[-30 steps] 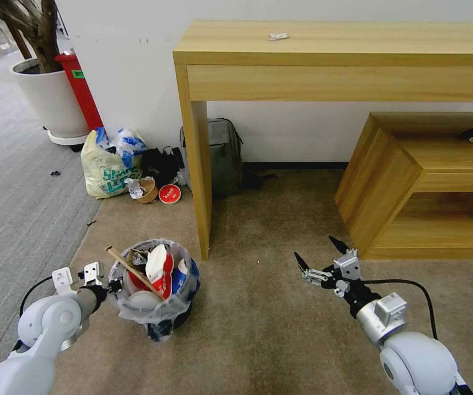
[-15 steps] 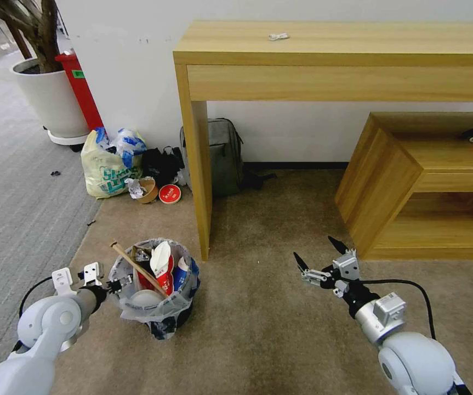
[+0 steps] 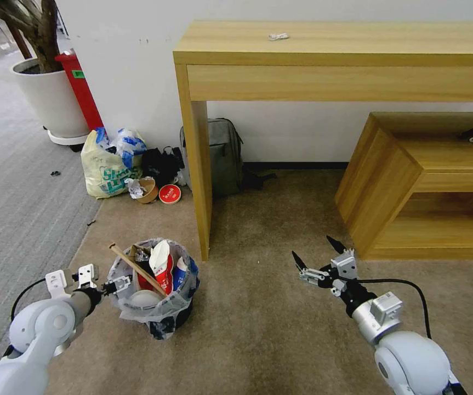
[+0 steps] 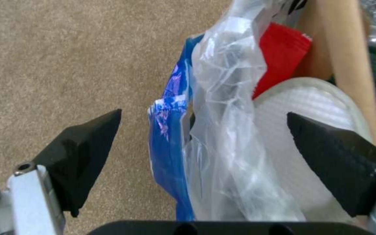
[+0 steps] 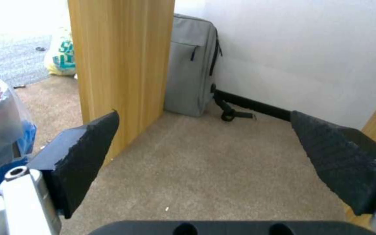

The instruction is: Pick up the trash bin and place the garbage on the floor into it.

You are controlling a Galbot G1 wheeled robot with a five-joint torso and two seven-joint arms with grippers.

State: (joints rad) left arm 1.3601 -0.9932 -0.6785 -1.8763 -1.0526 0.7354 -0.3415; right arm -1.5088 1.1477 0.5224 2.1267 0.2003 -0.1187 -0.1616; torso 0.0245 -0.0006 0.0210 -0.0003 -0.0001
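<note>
The trash bin (image 3: pixel 162 311), black with a crinkly plastic liner, stands on the beige floor (image 3: pixel 258 334) at the lower left. Garbage fills it: a red-white cup (image 3: pixel 162 269), a blue cup (image 3: pixel 180 272), a wooden stick (image 3: pixel 132 264) and a white slipper (image 3: pixel 144 299). My left gripper (image 3: pixel 117 285) is at the bin's near-left rim. The left wrist view shows the left gripper (image 4: pixel 203 143) open, its fingers straddling the liner (image 4: pixel 223 130), with the slipper (image 4: pixel 310 107) and stick (image 4: pixel 349 49) beyond. My right gripper (image 3: pixel 315 257) hovers open over bare carpet to the right, empty.
A wooden desk's leg (image 3: pixel 199 181) stands just behind the bin. A low wooden shelf (image 3: pixel 411 186) is at the right. Against the wall sit a yellowish shopping bag (image 3: pixel 107 164), brown bowl (image 3: pixel 148 190), red lid (image 3: pixel 169 193) and grey backpack (image 3: pixel 222 156). Grey ribbed carpet (image 3: pixel 17 208) lies left.
The bin has stayed in the same place. My left arm has barely moved, but its gripper has opened. The right gripper has barely moved.
</note>
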